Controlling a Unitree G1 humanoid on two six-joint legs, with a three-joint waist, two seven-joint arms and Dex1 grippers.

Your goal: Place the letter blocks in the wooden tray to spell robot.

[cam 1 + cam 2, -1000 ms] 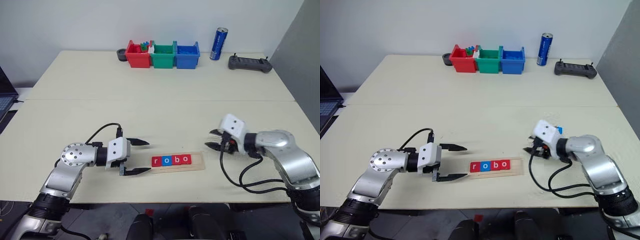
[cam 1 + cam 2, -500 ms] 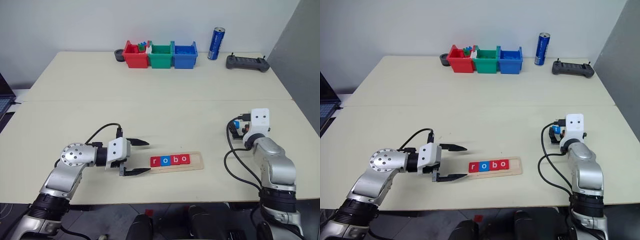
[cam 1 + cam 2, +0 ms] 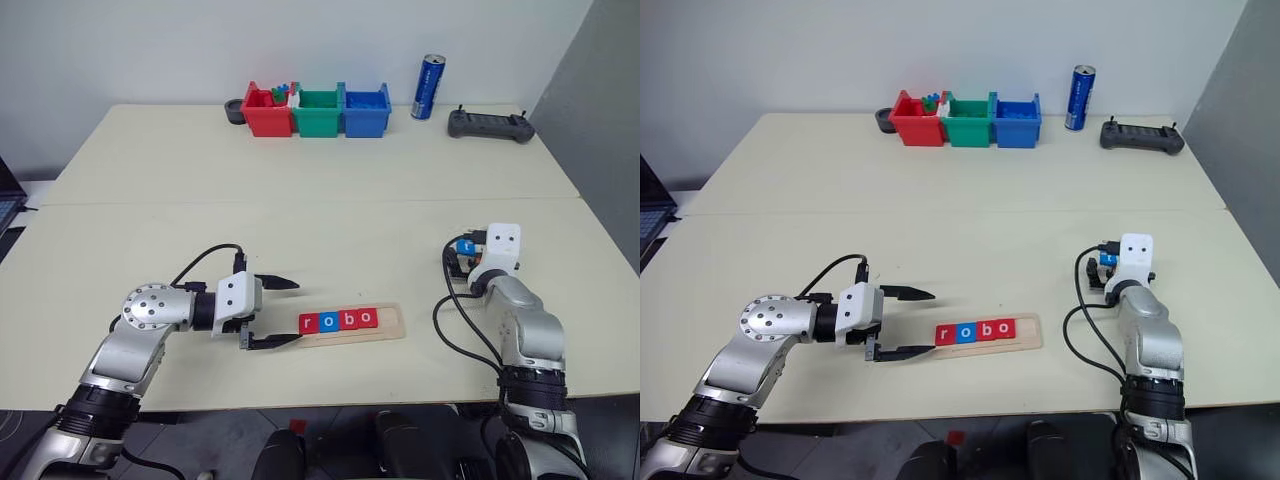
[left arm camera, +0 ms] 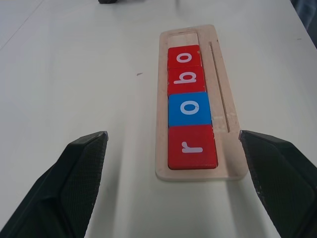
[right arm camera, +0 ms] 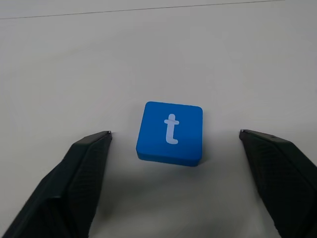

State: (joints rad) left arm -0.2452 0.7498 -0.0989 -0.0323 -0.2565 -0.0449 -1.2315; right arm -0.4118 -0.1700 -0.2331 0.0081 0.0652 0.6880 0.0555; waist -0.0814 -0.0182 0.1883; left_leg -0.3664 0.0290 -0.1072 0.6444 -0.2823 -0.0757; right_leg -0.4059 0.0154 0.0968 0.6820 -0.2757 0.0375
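The wooden tray (image 3: pixel 392 321) lies near the table's front edge and holds a row of letter blocks: red r (image 4: pixel 192 147), blue o (image 4: pixel 189 108), red b (image 4: pixel 186 78) and red o (image 4: pixel 183 56). Its right end is bare. My left gripper (image 3: pixel 297 312) stands open just left of the tray, one finger on each side of the tray's end and touching nothing. A blue t block (image 5: pixel 170 132) lies flat on the table to the right of the tray. My right gripper (image 5: pixel 175 133) is open, its fingers wide on both sides of the t block and apart from it.
Red (image 3: pixel 268 113), green (image 3: pixel 318 110) and blue (image 3: pixel 366 108) plastic bins stand in a row at the back, next to a dark round object (image 3: pixel 234 110). A blue can (image 3: pixel 430 73) and a black controller (image 3: pixel 490 124) sit at the back right.
My right arm has swung out to the right and forward, and its wrist has rolled, so the gripper now points away from me at the t block. The left arm has stayed put.
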